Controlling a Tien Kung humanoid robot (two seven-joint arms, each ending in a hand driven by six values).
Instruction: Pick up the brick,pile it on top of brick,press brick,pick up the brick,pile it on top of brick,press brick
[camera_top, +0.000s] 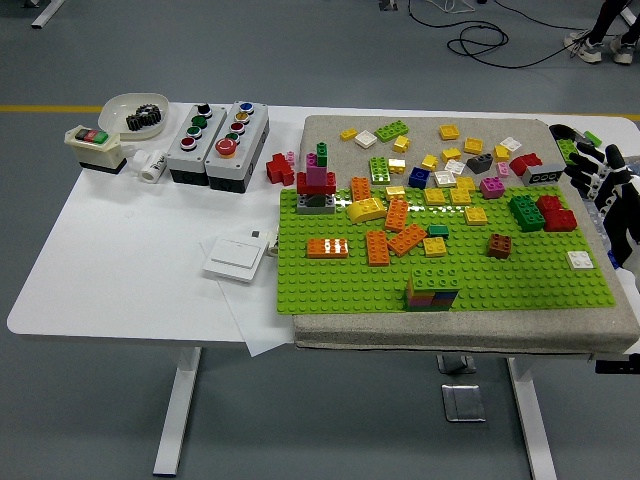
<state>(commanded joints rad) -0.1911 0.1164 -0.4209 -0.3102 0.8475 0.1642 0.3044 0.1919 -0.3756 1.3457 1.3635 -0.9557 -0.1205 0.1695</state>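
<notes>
A green baseplate (350, 280) lies on a grey mat (330, 130). Many loose bricks lie on them in yellow, orange, red, green and white. A short stack with a green brick on top (432, 286) stands near the plate's front edge. A taller stack of grey, red, magenta and green bricks (317, 185) rises at the plate's back left. My right hand (592, 165) hovers at the mat's right edge, fingers spread, holding nothing. Red bricks (556, 213) and a dark green brick (525, 212) lie just left of it. My left arm is out of view.
On the white table's left stand two grey button boxes (218, 130), a cream switch box (94, 148), a white bowl holding a black gear (135, 112), a small white cylinder (153, 165) and a white wall switch on paper (237, 259).
</notes>
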